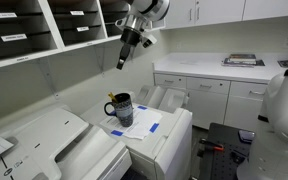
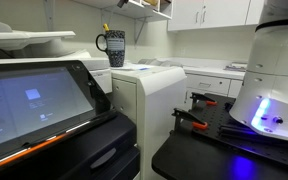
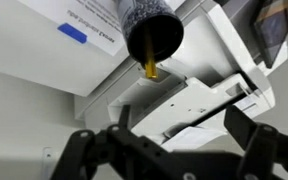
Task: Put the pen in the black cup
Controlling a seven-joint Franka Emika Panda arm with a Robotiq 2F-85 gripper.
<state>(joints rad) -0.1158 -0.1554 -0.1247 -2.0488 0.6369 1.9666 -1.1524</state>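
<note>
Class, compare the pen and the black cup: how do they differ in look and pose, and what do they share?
The pen is yellowish-orange; the black cup is black with pale markings. The pen is a thin stick; the cup is wide, with a loop handle. The cup stands upright; only the pen's end shows, poking past its rim. Both sit together on the printer.

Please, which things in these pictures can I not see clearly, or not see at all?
- Pen: only its upper end shows. The wall of the black cup hides the rest in both exterior views.
- Pale markings on the cup: too small to read in both exterior views.
- Wrist view: the cup is blurred and cut off by the top edge, and no handle can be seen.
- Pincer: open, but its fingers are dark and blurred in the wrist view.
</note>
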